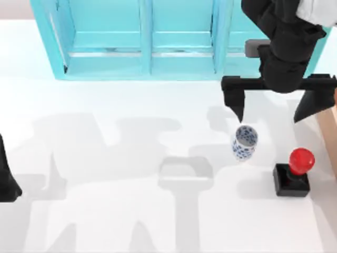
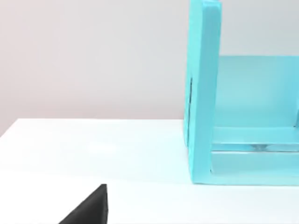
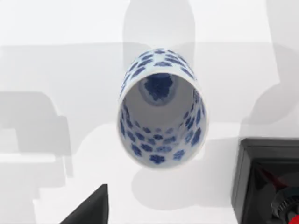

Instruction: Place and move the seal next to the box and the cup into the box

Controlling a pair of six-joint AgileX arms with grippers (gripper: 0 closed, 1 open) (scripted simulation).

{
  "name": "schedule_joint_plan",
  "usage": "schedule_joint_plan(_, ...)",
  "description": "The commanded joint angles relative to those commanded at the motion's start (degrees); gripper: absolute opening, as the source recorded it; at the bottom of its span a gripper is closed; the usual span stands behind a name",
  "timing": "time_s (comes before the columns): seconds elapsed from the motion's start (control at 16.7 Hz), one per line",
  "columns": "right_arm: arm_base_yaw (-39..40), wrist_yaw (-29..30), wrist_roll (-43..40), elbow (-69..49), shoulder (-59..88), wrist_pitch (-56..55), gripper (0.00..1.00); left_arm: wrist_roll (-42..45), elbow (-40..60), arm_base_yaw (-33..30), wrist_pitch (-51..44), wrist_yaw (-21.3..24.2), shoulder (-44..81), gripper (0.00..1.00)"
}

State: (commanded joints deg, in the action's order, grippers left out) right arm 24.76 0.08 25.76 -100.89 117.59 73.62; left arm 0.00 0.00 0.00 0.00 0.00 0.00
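Table [image 1: 105, 221] with 1 cup [image 1: 245, 142], 1 seal [image 1: 293, 174], 1 box [image 1: 330, 132].

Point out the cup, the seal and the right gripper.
cup [image 1: 245, 142], top view, on its patterned side.
seal [image 1: 301, 160], top view, on its red knob.
right gripper [image 1: 271, 115], top view, midway between its fingertips.

We see the cup [image 1: 244, 142] in white with a scatter of blue blotches, inside and out. The seal [image 1: 293, 174] pairs a glossy red knob with a black base. The shelf cabinet [image 1: 147, 39] is turquoise, the desk [image 1: 105, 211] white, and our right end effector [image 1: 276, 110] black.
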Motion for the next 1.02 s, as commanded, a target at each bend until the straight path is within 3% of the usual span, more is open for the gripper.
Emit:
schedule_joint_plan(0.42,0.2,-0.01,0.31,0.66,0.66,-1.45,1.0,0.0,0.0,0.0,0.0,0.0,0.0,1.0)
schedule_joint_plan(1.02,0.55,0.03,0.61,12.61,4.33,-17.22,1.0,0.0,0.0,0.0,0.0,0.0,0.0,1.0)
